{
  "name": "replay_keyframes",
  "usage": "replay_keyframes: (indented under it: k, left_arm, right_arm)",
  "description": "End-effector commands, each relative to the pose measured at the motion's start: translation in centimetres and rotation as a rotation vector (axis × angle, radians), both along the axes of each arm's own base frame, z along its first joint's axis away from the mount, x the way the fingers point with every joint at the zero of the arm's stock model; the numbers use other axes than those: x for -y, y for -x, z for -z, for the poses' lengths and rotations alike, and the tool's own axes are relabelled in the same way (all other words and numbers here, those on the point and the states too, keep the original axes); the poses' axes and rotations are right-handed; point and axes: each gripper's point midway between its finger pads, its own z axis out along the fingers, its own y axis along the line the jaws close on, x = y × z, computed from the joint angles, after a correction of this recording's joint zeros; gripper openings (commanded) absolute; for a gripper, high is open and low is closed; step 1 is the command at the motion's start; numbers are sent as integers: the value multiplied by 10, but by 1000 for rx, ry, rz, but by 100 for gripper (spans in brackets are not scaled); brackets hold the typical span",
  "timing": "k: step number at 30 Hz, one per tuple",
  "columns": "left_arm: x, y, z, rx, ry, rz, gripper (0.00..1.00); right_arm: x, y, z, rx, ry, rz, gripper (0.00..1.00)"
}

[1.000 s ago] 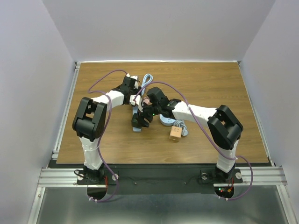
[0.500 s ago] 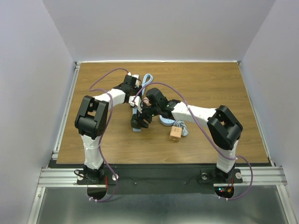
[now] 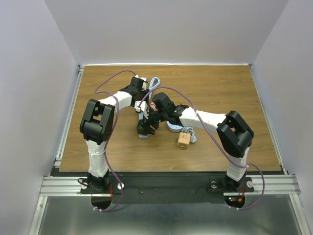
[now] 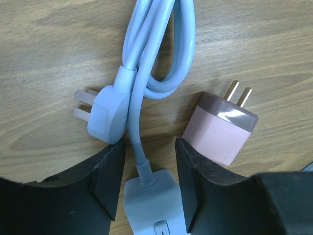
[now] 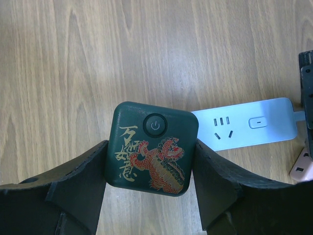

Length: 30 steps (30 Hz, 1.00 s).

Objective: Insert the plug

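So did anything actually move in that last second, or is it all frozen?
Only slightly. The left arm swung its elbow a little rightward, and the left end effector, part open over the end of the power strip, eased toward the far edge of the table. The right end effector, holding the green charger, stayed put, as did the pink plug and tan block.

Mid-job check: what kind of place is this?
Likely a lab test cell: plain white walls around a wooden table, an aluminium rail in front, a power strip and green charger as props.
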Motion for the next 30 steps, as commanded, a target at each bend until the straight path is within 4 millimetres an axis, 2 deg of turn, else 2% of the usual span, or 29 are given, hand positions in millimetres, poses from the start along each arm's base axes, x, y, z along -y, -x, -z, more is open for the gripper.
replay_keyframes:
  k: [1,6,18,24,30]
  left_arm:
    - [11,-8,-4,9,16,54,56]
    - [17,-10,-1,-5,27,85,56]
    - [19,-9,5,-26,17,125,55]
    - [17,-8,7,-33,0,143,55]
    - [19,-8,6,-36,-11,181,54]
  right_arm:
    - [-8,11,3,-6,2,-31,1]
    - [-10,8,11,-6,17,-34,0]
    - [-12,-12,29,73,68,-16,0]
    - [3,-14,39,97,119,23,1]
    - [13,-10,36,103,130,41,1]
